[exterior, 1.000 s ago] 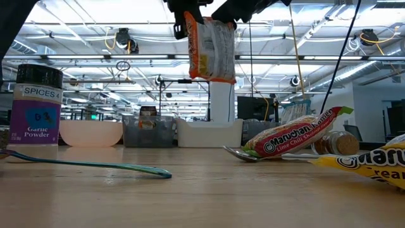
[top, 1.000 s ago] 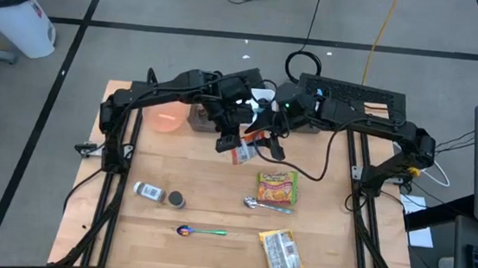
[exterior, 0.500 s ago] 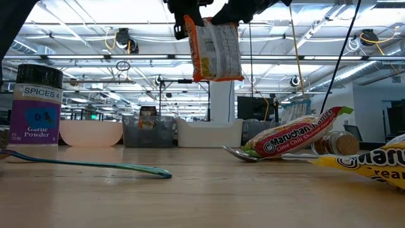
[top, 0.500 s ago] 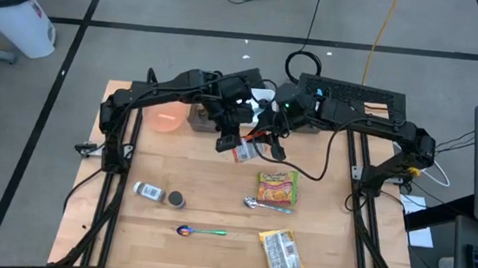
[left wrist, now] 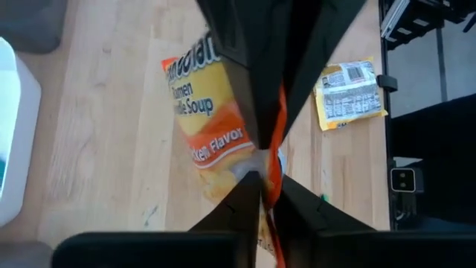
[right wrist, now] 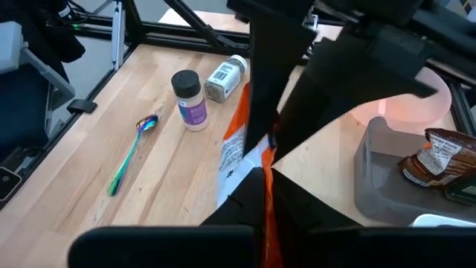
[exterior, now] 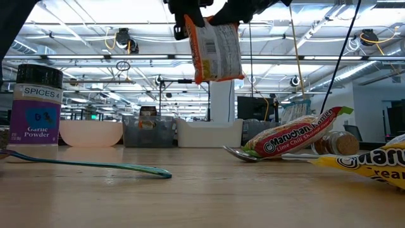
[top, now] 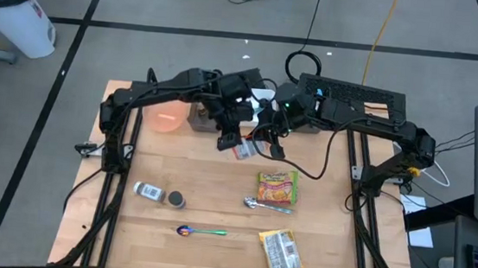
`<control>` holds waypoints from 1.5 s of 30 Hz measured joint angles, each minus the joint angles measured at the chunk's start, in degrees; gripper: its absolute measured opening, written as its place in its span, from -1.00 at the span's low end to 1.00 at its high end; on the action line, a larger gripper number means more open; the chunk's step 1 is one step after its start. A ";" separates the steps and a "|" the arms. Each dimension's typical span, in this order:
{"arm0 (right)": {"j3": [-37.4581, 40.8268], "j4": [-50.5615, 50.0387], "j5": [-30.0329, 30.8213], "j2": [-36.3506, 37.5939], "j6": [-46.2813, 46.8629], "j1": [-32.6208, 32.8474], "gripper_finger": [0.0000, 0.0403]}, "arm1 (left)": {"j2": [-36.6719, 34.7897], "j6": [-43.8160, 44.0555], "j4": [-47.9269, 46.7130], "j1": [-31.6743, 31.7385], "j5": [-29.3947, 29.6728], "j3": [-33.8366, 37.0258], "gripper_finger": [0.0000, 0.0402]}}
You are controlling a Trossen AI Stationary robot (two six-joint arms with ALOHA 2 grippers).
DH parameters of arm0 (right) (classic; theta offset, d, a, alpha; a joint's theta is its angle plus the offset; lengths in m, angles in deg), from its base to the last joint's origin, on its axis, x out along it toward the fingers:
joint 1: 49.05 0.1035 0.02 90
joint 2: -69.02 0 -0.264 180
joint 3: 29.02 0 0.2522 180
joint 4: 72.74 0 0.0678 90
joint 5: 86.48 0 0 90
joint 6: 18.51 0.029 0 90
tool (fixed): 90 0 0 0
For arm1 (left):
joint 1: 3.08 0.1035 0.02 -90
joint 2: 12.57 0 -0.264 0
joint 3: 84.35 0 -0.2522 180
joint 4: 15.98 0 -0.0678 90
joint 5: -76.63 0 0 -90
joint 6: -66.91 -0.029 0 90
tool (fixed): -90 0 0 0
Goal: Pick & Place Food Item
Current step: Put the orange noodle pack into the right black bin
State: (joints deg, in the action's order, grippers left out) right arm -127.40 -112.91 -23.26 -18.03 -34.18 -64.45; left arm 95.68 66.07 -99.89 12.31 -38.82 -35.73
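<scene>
An orange and yellow noodle packet [exterior: 216,49] hangs high above the table's middle, clear of it. It also shows as the packet [top: 244,150] in the high view. My left gripper [top: 231,140] is opening at its top from the left. My right gripper [top: 262,139] is shut on its top from the right. The two grippers stand almost tip to tip. In the left wrist view the packet [left wrist: 208,112] spreads out beyond my left gripper [left wrist: 260,182]. My left gripper is letting go of the packet's orange top edge [left wrist: 272,160] between its two fingers, at the left top corner [exterior: 188,22]. It comes slanting down from the far left. The packet hangs below it, clear of the table. My right gripper pinches the same orange top edge [right wrist: 267,149] between its two fingers, at the right top corner [exterior: 231,24]. It comes slanting down from the far right. The packet hangs below the fingers, a little tilted.
On the table lie a lime-chili noodle packet [top: 276,188], a silver spoon [top: 267,206], another packet [top: 281,252], a coloured spoon [top: 202,231] and two spice jars [top: 149,192]. A pink bowl [top: 168,119], a grey bin [top: 202,115] and a white bin [top: 264,97] stand along the far edge.
My right gripper has shut on the packet's top right corner. The packet has turned a little in the air, its right top corner drawn up and its lower end swung toward the table's right. Both arms have kept their places.
</scene>
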 joint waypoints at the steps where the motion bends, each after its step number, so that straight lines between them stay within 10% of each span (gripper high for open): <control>1: 0.00 -0.14 0.07 0.00 0.13 0.00 -1.00 | 0.00 0.11 -0.02 0.35 -0.05 0.00 -0.68; 12: 0.03 -1.82 3.83 -0.02 3.84 -1.85 -1.00 | -2.92 2.78 -0.24 5.71 -6.01 -0.04 -0.20; 21: 0.04 -1.49 6.62 0.50 11.75 -7.07 -1.00 | -11.66 0.51 0.19 9.71 1.25 -0.04 -0.13; 45: 2.12 6.65 46.55 4.81 33.03 -9.14 -1.00 | -18.10 2.30 6.92 12.24 12.95 5.21 -0.13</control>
State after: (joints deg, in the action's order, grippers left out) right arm -125.27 -106.27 23.29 -13.22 -1.15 -73.59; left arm 77.58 68.37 -92.97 24.56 -25.86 -30.52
